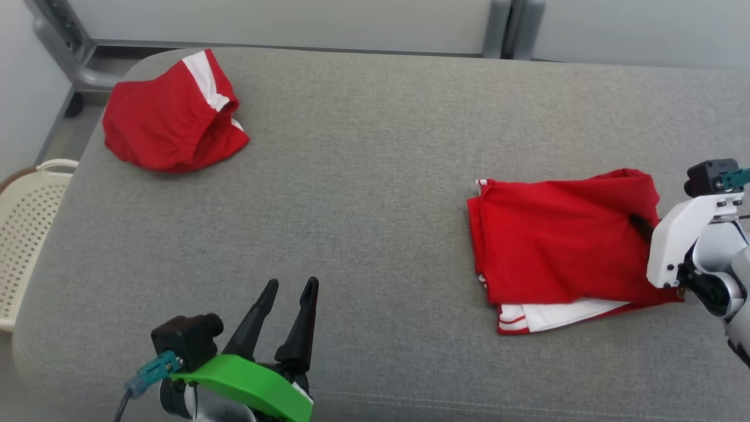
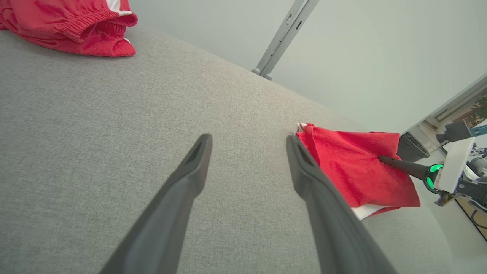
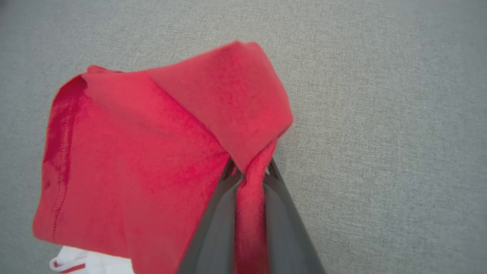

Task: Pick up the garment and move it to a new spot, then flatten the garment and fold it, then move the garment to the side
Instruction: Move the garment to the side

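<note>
From the head view, the folded red garment (image 1: 556, 246) lies on the right part of the grey fabric-covered tabletop (image 1: 363, 205), with a white layer edged in red stripes peeking out along its near edge. The right hand (image 1: 637, 221) reaches into the garment's right edge, where a dark finger disappears among raised red cloth. The left hand (image 1: 293, 287) sits at the lower left above bare tabletop, its two fingers apart and touching nothing. A second red piece of clothing (image 1: 170, 117) with a white band sits bunched at the far left corner (well apart from the folded one), and a pale perforated basket (image 1: 23, 223) stands beside the tabletop's left end. In the left wrist view, the left hand (image 2: 248, 137) has its fingers spread wide over grey fabric; the garment (image 2: 354, 167) lies just past the right finger, and the right hand (image 2: 382, 160) pokes into its far side. The bunched clothing (image 2: 76, 26) shows at the upper left corner. In the right wrist view, the right hand (image 3: 251, 167) is clamped on the garment (image 3: 133, 152): a narrow strip of red cloth runs down between its dark fingers (image 3: 217, 228), and a fold of the cloth stands lifted above them while the remainder spreads to the left on the tabletop (image 3: 380, 114).
</note>
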`<state>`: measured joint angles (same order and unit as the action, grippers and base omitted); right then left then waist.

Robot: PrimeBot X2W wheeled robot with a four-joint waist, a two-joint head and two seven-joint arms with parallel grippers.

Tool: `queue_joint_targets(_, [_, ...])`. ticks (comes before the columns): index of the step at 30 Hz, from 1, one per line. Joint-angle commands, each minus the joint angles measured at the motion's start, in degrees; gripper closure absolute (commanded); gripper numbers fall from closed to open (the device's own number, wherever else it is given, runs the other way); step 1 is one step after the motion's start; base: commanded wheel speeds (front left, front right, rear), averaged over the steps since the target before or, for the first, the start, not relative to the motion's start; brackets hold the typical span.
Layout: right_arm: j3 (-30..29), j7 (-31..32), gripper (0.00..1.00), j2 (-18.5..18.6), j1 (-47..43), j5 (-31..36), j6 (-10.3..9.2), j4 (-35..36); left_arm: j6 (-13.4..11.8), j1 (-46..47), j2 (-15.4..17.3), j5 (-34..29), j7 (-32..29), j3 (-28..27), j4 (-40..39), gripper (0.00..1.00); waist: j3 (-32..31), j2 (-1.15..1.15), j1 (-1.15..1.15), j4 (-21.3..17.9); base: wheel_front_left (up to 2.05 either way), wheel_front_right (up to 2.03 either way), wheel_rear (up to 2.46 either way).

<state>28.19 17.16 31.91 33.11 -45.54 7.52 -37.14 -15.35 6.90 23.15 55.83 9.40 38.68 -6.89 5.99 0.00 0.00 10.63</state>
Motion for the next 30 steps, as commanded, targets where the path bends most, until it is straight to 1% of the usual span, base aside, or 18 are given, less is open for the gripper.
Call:
queue_joint_targets(1, [-0.46,0.36,1.0,0.77,0.86,0.59,-0.06,0.54,0.17,1.5,-0.18,-0.88,-0.1,0.17,-0.19,0.0,0.99,0.0,0.0,-3.54,0.0,0.0,0.0])
queue_joint_targets(6, [-1.44,1.38,1.0,1.76,3.1,2.26,-0.06,2.38,0.44,3.42,-0.67,-1.75,-0.93,1.32,-0.62,0.0,2.36,0.0,0.0,-9.03,0.0,0.0,0.0])
queue_joint_targets(11, [-2.29,2.42,1.0,1.79,5.5,3.92,-0.06,3.88,0.35,5.36,-0.48,-2.84,-2.0,1.93,-1.39,0.0,4.49,0.0,0.0,-14.83,0.0,0.0,0.0])
queue_joint_targets(16, [-3.57,2.7,1.0,1.44,8.37,5.39,-0.06,4.58,-0.04,7.49,0.08,-4.01,-3.18,2.35,-2.82,0.0,7.36,0.0,0.0,-19.69,0.0,0.0,0.0])
queue_joint_targets(19, [-4.25,2.29,1.0,1.85,10.14,6.56,-0.06,4.25,-0.12,9.17,0.32,-4.88,-4.24,2.95,-3.74,0.0,9.13,0.0,0.0,-21.5,0.0,0.0,0.0])
queue_joint_targets(23, [-5.12,1.27,1.0,2.04,13.2,8.31,-0.06,3.05,-0.5,11.72,0.79,-6.15,-5.92,3.37,-5.33,0.0,11.88,0.0,0.0,-22.97,0.0,0.0,0.0])
queue_joint_targets(30, [-6.38,-0.92,1.0,2.66,19.07,11.96,-0.06,-1.48,-1.43,15.72,1.22,-8.47,-8.36,4.02,-8.26,0.0,16.02,0.0,0.0,-23.57,0.0,0.0,0.0])
